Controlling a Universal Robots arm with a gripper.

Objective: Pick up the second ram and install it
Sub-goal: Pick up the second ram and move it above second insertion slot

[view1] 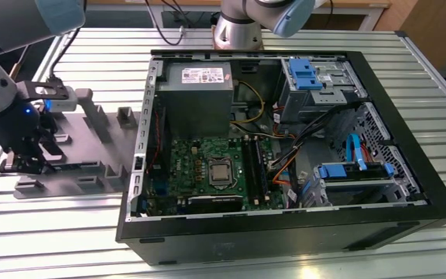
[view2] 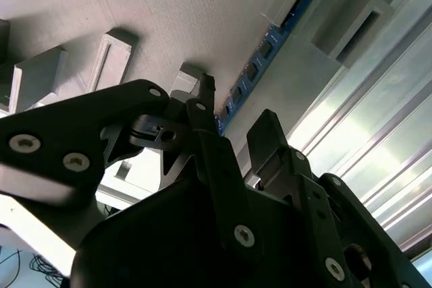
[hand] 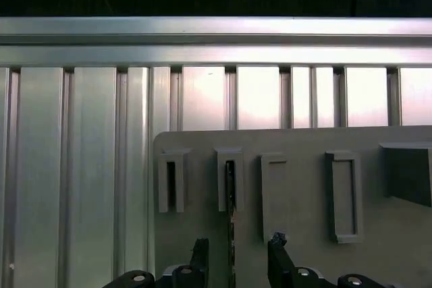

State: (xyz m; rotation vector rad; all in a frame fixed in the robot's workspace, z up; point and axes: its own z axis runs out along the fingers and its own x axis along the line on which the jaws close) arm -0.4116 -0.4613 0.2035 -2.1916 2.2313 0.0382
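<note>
second ram [view2: 263,52] on edge along the fixture [view2: 169,11], open end effector [hand: 239,241] straddling it.

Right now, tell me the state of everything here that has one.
second ram: standing on edge in the grey fixture, between the jaws.
gripper: jaws open, one on each side of the ram.
computer case: lying on its side, panel off, inside exposed.
processor: uncovered, no cooler on it.

i count one ram [view2: 270,38], one grey plate [hand: 304,143] and, in the first wrist view, five blocks [hand: 170,181] on it. my gripper [hand: 237,244] is one, with two fingers [hand: 277,242]. in the exterior view i see one case [view1: 409,116] and one cpu [view1: 220,172].
</note>
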